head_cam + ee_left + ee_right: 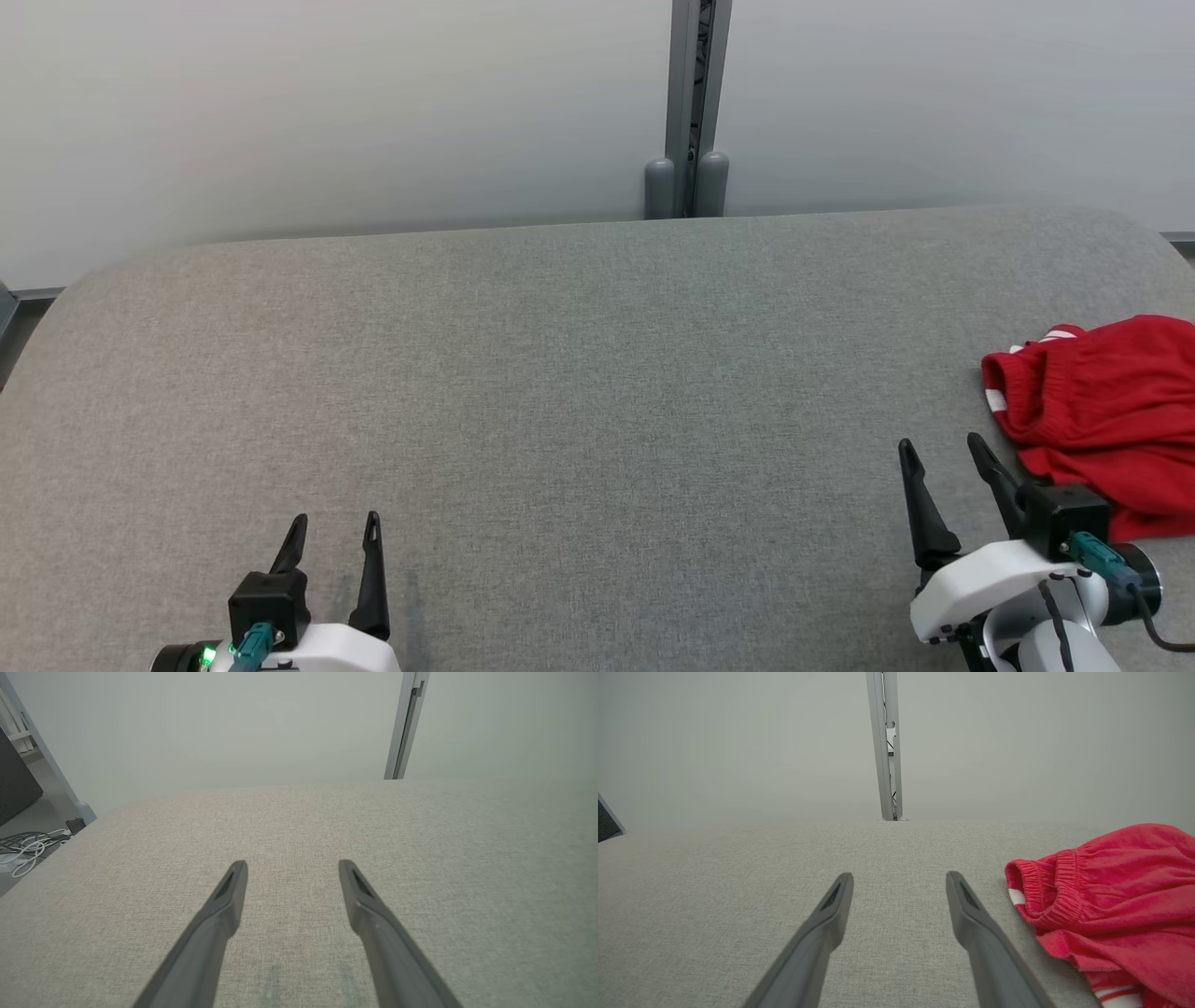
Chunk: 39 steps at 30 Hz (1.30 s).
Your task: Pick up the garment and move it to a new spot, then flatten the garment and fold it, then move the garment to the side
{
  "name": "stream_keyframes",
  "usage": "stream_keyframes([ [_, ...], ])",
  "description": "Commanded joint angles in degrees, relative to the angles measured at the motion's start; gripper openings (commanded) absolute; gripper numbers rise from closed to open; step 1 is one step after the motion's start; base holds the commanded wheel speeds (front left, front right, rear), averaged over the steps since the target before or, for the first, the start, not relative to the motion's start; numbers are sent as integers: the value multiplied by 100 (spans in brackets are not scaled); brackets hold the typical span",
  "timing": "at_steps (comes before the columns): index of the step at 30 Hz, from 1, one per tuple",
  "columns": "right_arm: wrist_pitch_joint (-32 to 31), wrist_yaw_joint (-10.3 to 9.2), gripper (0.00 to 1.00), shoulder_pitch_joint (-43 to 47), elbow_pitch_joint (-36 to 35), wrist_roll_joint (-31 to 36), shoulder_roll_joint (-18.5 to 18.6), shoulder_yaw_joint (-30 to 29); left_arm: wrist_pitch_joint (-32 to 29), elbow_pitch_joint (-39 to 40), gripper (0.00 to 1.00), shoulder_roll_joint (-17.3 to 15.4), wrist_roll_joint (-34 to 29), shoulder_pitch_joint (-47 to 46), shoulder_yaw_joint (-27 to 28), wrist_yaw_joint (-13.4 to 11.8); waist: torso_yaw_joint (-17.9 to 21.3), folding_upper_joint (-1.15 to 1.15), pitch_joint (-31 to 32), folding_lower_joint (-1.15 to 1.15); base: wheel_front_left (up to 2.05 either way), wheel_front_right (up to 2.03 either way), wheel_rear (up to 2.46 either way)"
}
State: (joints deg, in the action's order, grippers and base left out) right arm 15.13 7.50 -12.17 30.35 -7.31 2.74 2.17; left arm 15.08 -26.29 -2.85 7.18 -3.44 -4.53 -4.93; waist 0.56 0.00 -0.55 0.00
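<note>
The crumpled red garment with white stripes (1102, 411) is found at the grey fabric-covered table's (560, 373) right edge, just beside the right gripper (941, 446), which is spread and empty, as is the left gripper (336, 521). The gathered elastic waistband (1045, 891) is best pinched first.

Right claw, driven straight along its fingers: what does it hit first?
Likely nothing nearby: the right claw points over bare grey surface toward the far wall; the red garment lies to its right, off that line.

Lab-like test bay: pale partition panels (327, 112), metal post (695, 93), grey fabric-covered table (560, 373), loose cables (23, 847) on floor (44, 814).
</note>
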Motion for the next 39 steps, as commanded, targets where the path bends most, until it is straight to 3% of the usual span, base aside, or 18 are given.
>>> stream_keyframes([
  [1,0,-1,100,61,-56,-21,34,48,9,-42,100,-20,31,-26,-9,-29,10,0,-11,0,0,0,0],
  [39,0,-1,100,-63,195,-32,33,258,9,-126,100,-26,203,-71,41,20,205,0,-252,0,0,0,0],
])
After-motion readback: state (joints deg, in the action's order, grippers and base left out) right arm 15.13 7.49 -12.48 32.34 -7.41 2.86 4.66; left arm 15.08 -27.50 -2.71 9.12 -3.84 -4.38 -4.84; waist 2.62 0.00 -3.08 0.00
